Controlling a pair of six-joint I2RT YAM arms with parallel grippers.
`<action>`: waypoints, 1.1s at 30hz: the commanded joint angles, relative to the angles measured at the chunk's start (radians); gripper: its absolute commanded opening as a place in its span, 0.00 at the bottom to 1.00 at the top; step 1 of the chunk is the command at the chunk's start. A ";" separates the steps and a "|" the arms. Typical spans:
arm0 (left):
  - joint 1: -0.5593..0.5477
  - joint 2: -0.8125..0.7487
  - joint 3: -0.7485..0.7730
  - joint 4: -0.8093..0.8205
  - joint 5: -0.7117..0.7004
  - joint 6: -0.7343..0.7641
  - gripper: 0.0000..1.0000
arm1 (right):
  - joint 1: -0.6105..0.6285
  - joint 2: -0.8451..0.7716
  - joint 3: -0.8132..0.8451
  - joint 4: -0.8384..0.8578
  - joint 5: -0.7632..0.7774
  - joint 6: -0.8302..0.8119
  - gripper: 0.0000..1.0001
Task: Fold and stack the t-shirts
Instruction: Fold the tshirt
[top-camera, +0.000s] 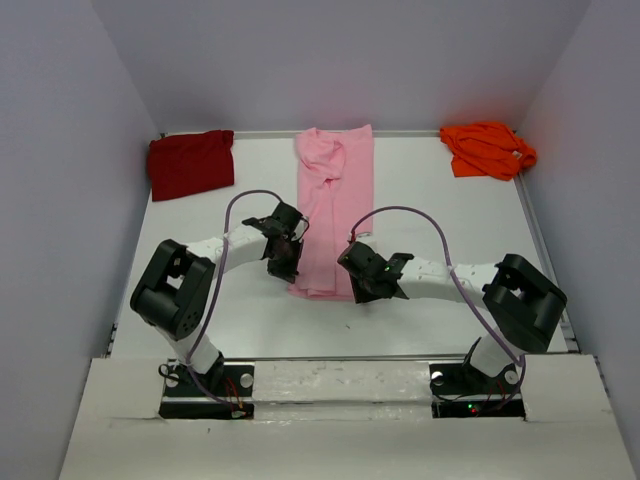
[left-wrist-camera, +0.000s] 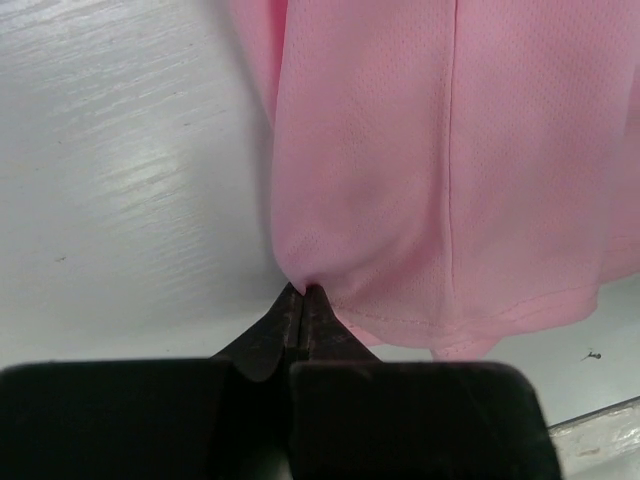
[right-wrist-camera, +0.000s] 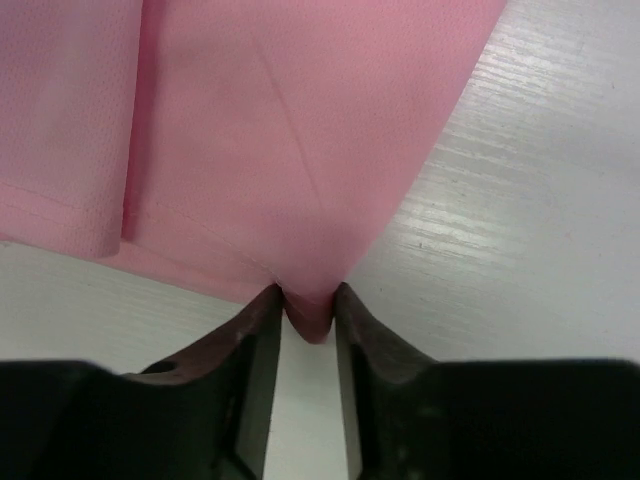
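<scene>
From the top view I note the pink t-shirt (top-camera: 333, 205) folded into a long strip on the white tabletop (top-camera: 250, 310), its near end lying between my left tool (top-camera: 284, 262) and right tool (top-camera: 372, 285). The dark red t-shirt (top-camera: 190, 163) lies well beyond the left tool, the orange t-shirt (top-camera: 487, 148) well beyond the right.

Left wrist: left tool (left-wrist-camera: 302, 292) pressed fully together, pinching the pink hem corner.

Right wrist: right tool (right-wrist-camera: 305, 300) partly open, a pink fabric corner between its fingers (right-wrist-camera: 258, 330).

No writing is legible.

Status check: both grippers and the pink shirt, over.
Left gripper shut on pink shirt hem corner. Right gripper straddling opposite corner, jaws not fully closed. Nothing in the way.
</scene>
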 joint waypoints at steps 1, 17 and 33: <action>0.000 -0.007 0.010 0.007 0.006 0.014 0.00 | 0.010 -0.009 0.024 0.007 0.029 0.011 0.30; -0.049 -0.096 -0.038 -0.003 0.027 -0.024 0.00 | 0.010 -0.112 -0.018 -0.018 0.012 0.003 0.00; -0.192 -0.298 -0.085 -0.062 -0.002 -0.142 0.00 | 0.113 -0.308 -0.058 -0.151 0.048 0.100 0.00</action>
